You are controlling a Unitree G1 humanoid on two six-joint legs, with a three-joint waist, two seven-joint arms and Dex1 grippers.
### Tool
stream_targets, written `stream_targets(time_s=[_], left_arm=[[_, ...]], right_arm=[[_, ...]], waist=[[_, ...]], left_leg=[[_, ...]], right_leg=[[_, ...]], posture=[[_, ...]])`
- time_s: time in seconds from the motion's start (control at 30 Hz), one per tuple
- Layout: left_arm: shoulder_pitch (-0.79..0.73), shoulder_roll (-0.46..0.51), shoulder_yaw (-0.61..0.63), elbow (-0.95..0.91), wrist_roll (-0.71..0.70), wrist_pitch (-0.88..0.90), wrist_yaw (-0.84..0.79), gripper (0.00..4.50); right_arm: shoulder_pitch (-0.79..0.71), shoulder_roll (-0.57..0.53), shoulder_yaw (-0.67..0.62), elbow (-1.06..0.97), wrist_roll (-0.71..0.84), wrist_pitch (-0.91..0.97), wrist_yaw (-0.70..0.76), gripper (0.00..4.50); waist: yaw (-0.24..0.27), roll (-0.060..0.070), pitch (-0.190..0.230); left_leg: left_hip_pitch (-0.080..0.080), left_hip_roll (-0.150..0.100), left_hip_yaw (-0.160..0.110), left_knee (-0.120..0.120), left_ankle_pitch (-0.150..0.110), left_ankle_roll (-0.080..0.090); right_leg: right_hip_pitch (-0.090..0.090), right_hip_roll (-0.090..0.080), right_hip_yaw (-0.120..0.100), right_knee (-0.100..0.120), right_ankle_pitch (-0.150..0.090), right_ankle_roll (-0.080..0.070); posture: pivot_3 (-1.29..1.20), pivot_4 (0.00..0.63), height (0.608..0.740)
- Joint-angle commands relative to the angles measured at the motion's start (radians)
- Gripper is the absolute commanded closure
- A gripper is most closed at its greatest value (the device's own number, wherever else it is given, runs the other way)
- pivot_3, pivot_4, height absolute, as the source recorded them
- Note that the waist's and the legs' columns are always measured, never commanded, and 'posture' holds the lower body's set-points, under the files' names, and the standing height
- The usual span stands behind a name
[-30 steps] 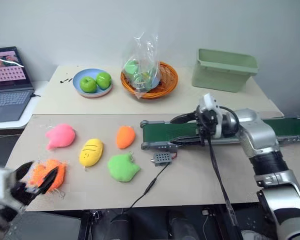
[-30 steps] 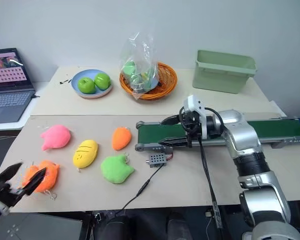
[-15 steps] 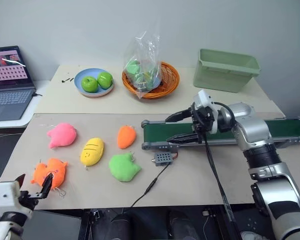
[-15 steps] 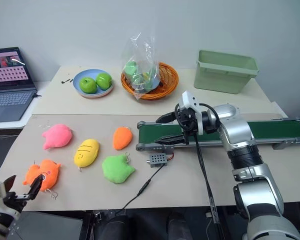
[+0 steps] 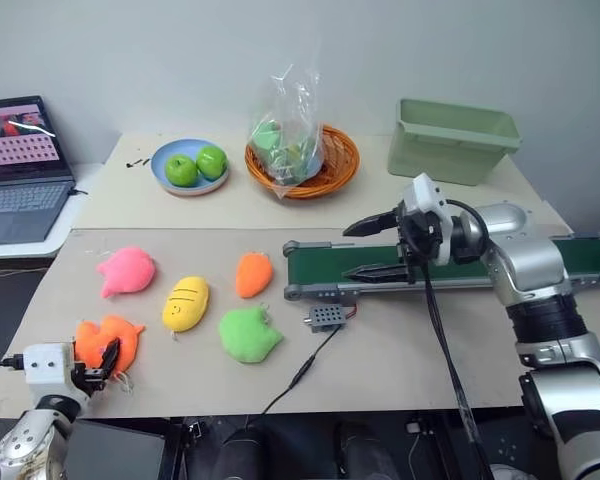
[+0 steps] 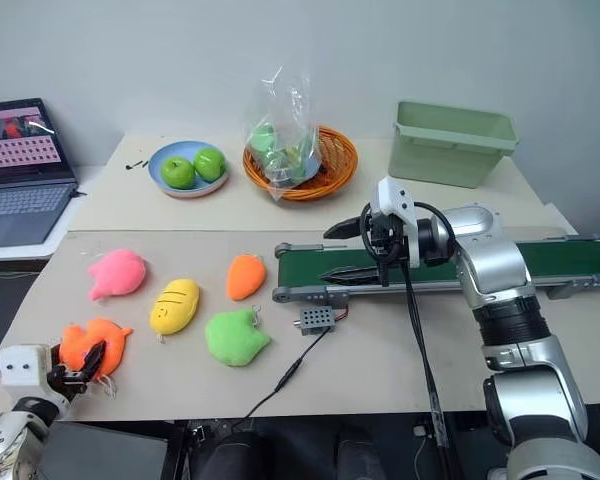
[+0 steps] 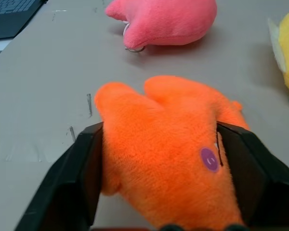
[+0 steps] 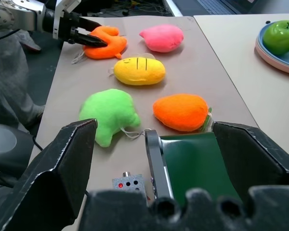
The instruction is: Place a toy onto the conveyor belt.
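— Orange plush, where was it?
— The toy [image 7: 173, 149] lay at the mat's near left corner, pinched between the left gripper [image 5: 92, 366]'s fingers, which had closed in from wide a second earlier as the arm dropped low.
— And the right gripper [image 5: 372, 248]?
— It hovered with jaws spread over the conveyor belt [image 5: 360, 262]'s left end.

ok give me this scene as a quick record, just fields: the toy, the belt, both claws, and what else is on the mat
toy: bright orange lobed plush, lying on the beige mat
left claw: fingers on either side of the toy, pressing its sides
right claw: open, over the belt's left end
belt: long dark green conveyor belt, no toy on it
other plush: pink, yellow oval, smooth orange teardrop, green
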Motion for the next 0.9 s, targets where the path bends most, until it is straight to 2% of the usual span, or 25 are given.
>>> stream_targets(time_s=[0.03, 0.07, 0.23, 0.47, 0.57, 0.7, 0.8, 0.9], left_arm=[[-0.013, 0.016, -0.019, 0.026, -0.005, 0.016, 0.000, 2.93], [-0.017, 0.019, -0.017, 0.023, -0.004, 0.018, 0.006, 3.12], [-0.044, 0.038, 0.018, -0.025, -0.022, 0.018, 0.044, 3.12], [-0.156, 0.077, 0.017, -0.372, -0.166, 0.177, 0.099, 3.12], [-0.232, 0.139, -0.045, -0.490, -0.215, 0.285, 0.070, 3.12], [-0.358, 0.204, -0.118, -0.518, -0.269, 0.400, 0.042, 3.12], [-0.551, 0.191, -0.303, -0.455, -0.245, 0.470, -0.006, 3.12], [-0.659, 0.162, -0.407, -0.365, -0.214, 0.471, -0.059, 3.12]], right_arm=[[0.001, -0.014, -0.044, -0.044, 0.017, 0.004, -0.022, 0.00], [0.002, -0.015, -0.044, -0.044, 0.016, 0.003, -0.025, 0.00], [0.010, -0.017, -0.041, -0.043, 0.009, -0.003, -0.036, 0.00], [0.036, -0.032, -0.046, -0.063, 0.008, 0.005, -0.053, 0.00], [0.045, -0.044, -0.060, -0.085, 0.023, 0.026, -0.067, 0.00], [0.054, -0.054, -0.075, -0.100, 0.023, 0.035, -0.088, 0.00], [0.089, -0.067, -0.105, -0.148, 0.033, 0.054, -0.123, 0.00], [0.124, -0.079, -0.128, -0.200, 0.046, 0.081, -0.151, 0.00]], waist=[[0.001, 0.000, 0.000], [0.002, 0.000, 0.000], [0.002, 0.000, 0.000], [0.005, -0.003, 0.001], [0.003, -0.003, 0.001], [0.000, -0.002, 0.001], [0.002, -0.003, 0.002], [0.005, -0.003, 0.002]], left_leg=[[0.000, 0.000, 0.000, 0.000, 0.000, 0.000], [0.000, 0.000, 0.000, 0.000, 0.000, 0.000], [-0.001, 0.000, 0.000, 0.000, 0.000, 0.000], [-0.004, 0.000, -0.002, 0.001, 0.000, 0.000], [-0.005, -0.001, -0.004, 0.001, 0.000, 0.000], [-0.005, -0.001, -0.003, 0.001, 0.000, 0.000], [-0.004, -0.002, -0.003, 0.001, 0.000, 0.000], [-0.005, -0.002, -0.003, 0.001, 0.001, -0.001]], right_leg=[[0.000, 0.000, 0.000, 0.000, 0.000, 0.000], [0.000, 0.000, 0.000, 0.000, 0.000, 0.000], [0.000, 0.000, 0.000, -0.001, 0.000, 0.000], [-0.001, -0.001, 0.000, -0.001, 0.000, 0.000], [-0.001, -0.001, -0.001, -0.002, 0.001, 0.001], [-0.001, 0.000, 0.000, -0.002, 0.001, 0.001], [-0.001, 0.001, -0.001, -0.002, 0.001, 0.001], [0.000, 0.001, -0.001, -0.002, 0.001, 0.001]], posture=[[0.00, 0.150, 0.740], [0.00, 0.150, 0.740], [0.00, 0.150, 0.740], [0.00, 0.150, 0.740], [0.00, 0.150, 0.740], [0.00, 0.150, 0.740], [0.00, 0.150, 0.740], [0.00, 0.150, 0.740]])
